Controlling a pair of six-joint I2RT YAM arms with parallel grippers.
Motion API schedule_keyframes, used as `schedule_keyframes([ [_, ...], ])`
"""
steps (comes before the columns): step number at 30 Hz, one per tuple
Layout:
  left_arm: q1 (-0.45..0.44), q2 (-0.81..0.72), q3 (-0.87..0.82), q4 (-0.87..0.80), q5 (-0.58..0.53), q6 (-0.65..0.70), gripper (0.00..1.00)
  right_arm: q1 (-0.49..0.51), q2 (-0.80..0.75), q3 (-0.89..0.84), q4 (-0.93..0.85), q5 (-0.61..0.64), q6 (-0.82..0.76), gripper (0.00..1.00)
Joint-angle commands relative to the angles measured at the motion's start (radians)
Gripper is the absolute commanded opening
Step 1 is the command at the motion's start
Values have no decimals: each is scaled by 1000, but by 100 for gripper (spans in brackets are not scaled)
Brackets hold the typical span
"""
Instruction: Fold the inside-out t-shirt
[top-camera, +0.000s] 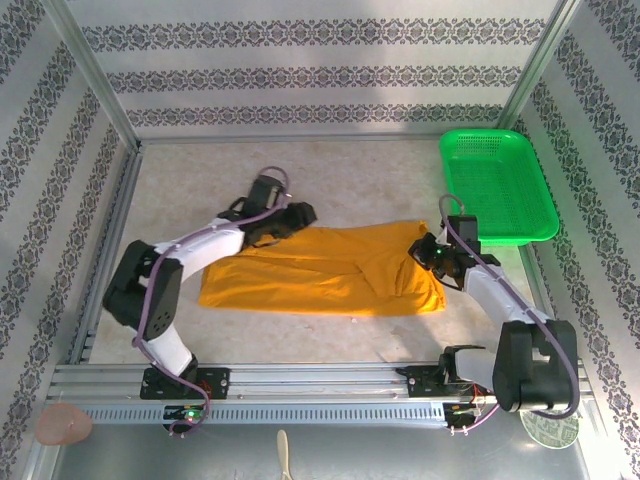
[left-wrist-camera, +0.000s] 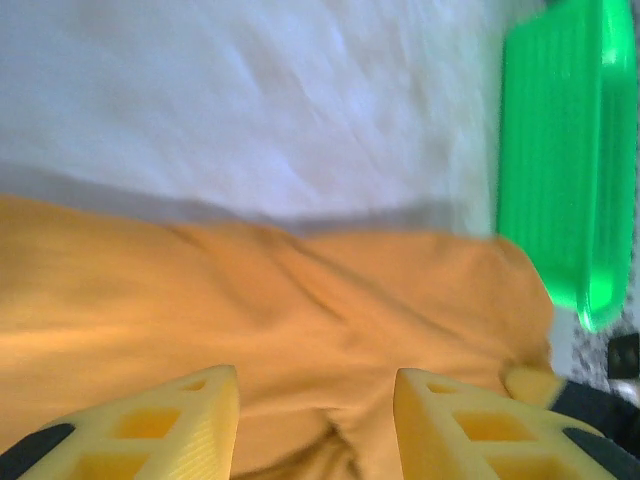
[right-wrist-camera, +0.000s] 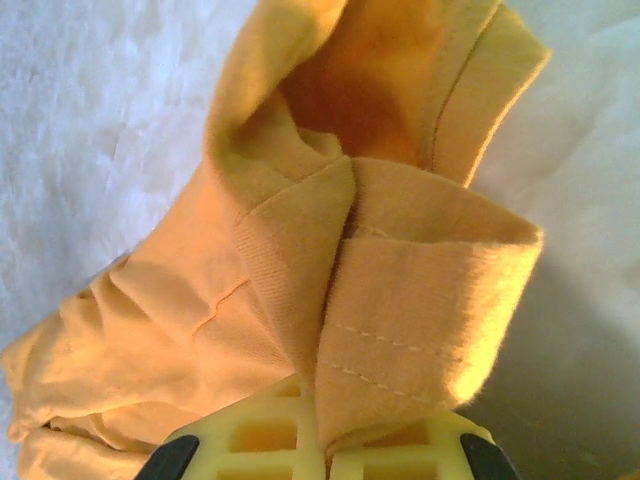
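The inside-out t-shirt (top-camera: 320, 272) lies spread on the table in the top view, mustard-orange and creased, its length running left to right. My left gripper (top-camera: 300, 213) hangs over its back edge, near the middle. In the left wrist view that gripper (left-wrist-camera: 318, 425) is open, its yellow fingers (left-wrist-camera: 190, 420) apart over rumpled cloth (left-wrist-camera: 300, 300). My right gripper (top-camera: 425, 250) is at the shirt's right end. In the right wrist view it (right-wrist-camera: 325, 440) is shut on a stitched hem of the t-shirt (right-wrist-camera: 420, 310), and the cloth rises bunched from the jaws.
A green plastic basket (top-camera: 500, 185) stands at the back right, close to the shirt's right end and to my right arm; it also shows in the left wrist view (left-wrist-camera: 565, 150). Patterned walls and metal rails (top-camera: 300, 385) enclose the table.
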Motion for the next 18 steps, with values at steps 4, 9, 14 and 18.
schedule_keyframes([
  [4,98,-11,-125,-118,-1,149,45,-33,-37,74,-164,53,-96,0],
  [9,82,17,-232,-13,24,96,45,-49,-52,146,-246,73,-145,0],
  [14,-4,-24,-311,53,-30,26,45,-51,-48,269,-342,92,-197,0],
  [18,-107,-33,-324,99,-72,-45,44,-50,-21,343,-393,106,-225,0],
])
